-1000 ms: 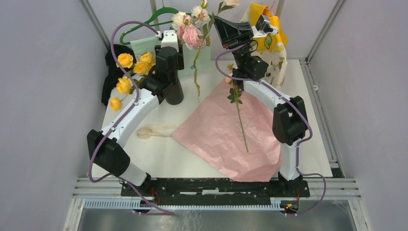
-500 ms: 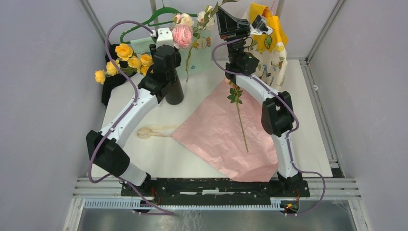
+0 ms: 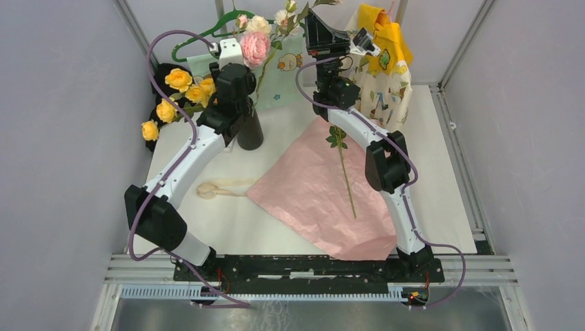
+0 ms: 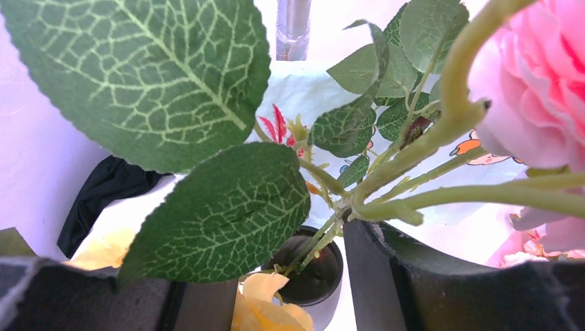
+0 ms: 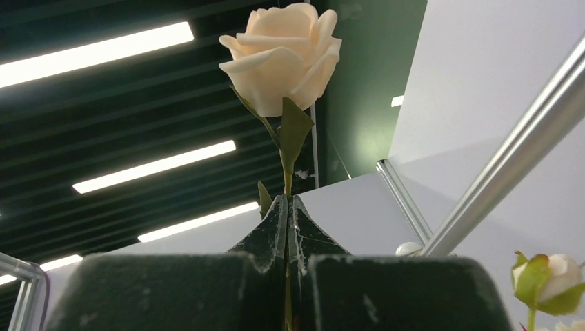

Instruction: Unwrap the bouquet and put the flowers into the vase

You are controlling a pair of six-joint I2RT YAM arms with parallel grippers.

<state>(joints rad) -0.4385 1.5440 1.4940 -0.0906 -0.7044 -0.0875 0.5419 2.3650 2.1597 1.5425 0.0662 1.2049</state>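
Note:
The black vase (image 3: 250,135) stands at the back left of the table. My left gripper (image 3: 238,103) hovers right over it, open, with green stems running between its fingers. In the left wrist view these stems lean on the right finger (image 4: 386,276) and their ends dip into the vase's mouth (image 4: 310,272), below the left gripper (image 4: 265,262). Yellow roses (image 3: 172,96) splay to the left and a pink rose (image 3: 255,47) rises behind. My right gripper (image 3: 323,31) is raised at the back. It is shut (image 5: 287,200) on the stem of a cream rose (image 5: 283,58).
Pink wrapping paper (image 3: 317,200) lies spread at the middle, with one leafy stem (image 3: 343,172) on it. A beige ribbon (image 3: 221,187) lies to its left. A black cloth bundle (image 3: 157,131), a green hanger (image 3: 227,21) and printed garments (image 3: 383,69) crowd the back.
The right gripper has kept its cream rose and moved back. The pink rose and hanging stems shifted left over the vase. The yellow roses swung about at the left.

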